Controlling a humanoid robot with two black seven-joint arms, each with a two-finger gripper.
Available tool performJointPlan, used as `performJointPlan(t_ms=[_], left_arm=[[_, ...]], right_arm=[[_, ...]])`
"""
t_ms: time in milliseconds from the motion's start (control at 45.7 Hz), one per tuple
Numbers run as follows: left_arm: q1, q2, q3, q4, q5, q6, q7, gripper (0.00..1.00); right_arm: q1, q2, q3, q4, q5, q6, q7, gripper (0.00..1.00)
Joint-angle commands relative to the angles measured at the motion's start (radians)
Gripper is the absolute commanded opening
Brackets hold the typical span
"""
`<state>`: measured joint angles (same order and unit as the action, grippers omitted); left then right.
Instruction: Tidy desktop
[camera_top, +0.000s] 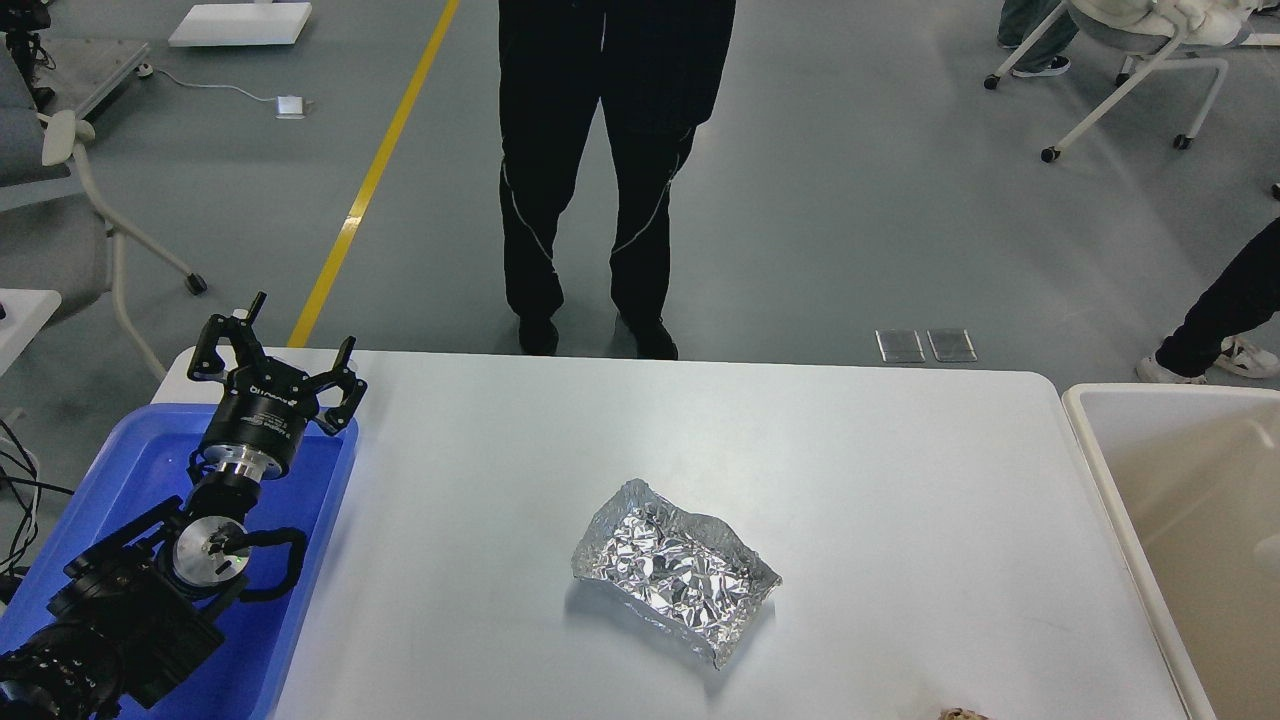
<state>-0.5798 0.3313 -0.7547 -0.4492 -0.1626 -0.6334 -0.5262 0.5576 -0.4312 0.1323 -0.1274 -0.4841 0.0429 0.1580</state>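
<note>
Foil tray (675, 570) lies mid-surface (850, 460), untouched. Our left gripper (275, 365), jaws open and empty, hovers over the blue tray (330, 500); we advise pinching the foil rim gently. Right unseen.

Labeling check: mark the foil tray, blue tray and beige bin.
foil tray (672, 570), head view, crumpled floor.
blue tray (335, 470), head view, right rim.
beige bin (1100, 470), head view, left rim.
</note>
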Motion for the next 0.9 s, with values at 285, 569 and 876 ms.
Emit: performJointPlan(t_ms=[285,569,876], left_arm=[[0.0,0.0,0.0,0.001,0.0,0.0,0.0,1.0],[0.0,0.0,0.0,0.0,0.0,0.001,0.0,1.0],[0.0,0.0,0.0,0.001,0.0,0.001,0.0,1.0]], right_arm=[[0.031,-0.011,0.035,0.052,0.018,-0.044,-0.012,0.99],[0.211,-0.309,0.194,0.389,0.018,-0.043,-0.012,0.99],[0.374,-0.426,0.49,0.623,0.019,-0.034,-0.006,0.99]])
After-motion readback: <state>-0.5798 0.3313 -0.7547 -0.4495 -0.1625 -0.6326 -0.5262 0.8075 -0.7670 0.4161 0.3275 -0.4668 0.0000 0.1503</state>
